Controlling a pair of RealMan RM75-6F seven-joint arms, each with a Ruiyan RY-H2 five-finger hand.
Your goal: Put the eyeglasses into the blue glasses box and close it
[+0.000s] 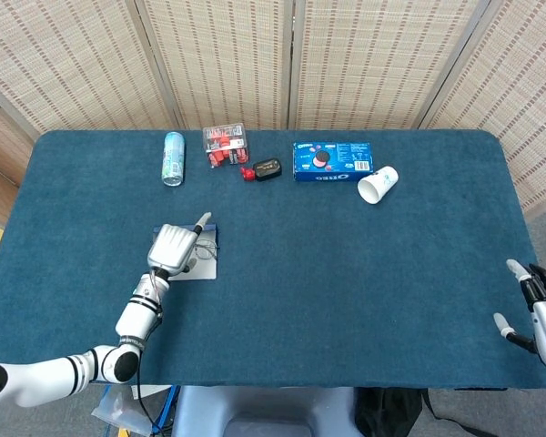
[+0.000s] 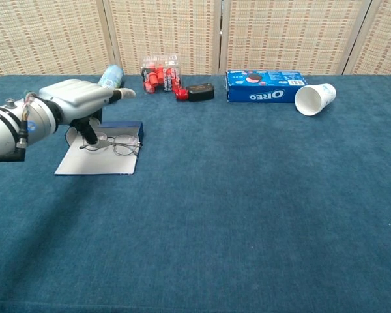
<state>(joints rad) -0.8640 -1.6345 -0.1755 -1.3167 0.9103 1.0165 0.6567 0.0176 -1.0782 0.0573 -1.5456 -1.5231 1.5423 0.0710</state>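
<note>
Left hand (image 2: 75,98) hovers over thin wire-framed eyeglasses (image 2: 114,144), lower fingers at the frame, hold unclear | eyeglasses lie in open blue glasses box (image 2: 125,128), on its pale lining, counter's left | judged light, fragile, springy: take at bridge or temple | chest view shows frame; head view shows right hand (image 1: 539,309) idle, fingers spread

Eyeglasses (image 2: 115,144) in open glasses box (image 2: 101,156), under left robot hand (image 2: 75,98).
</note>
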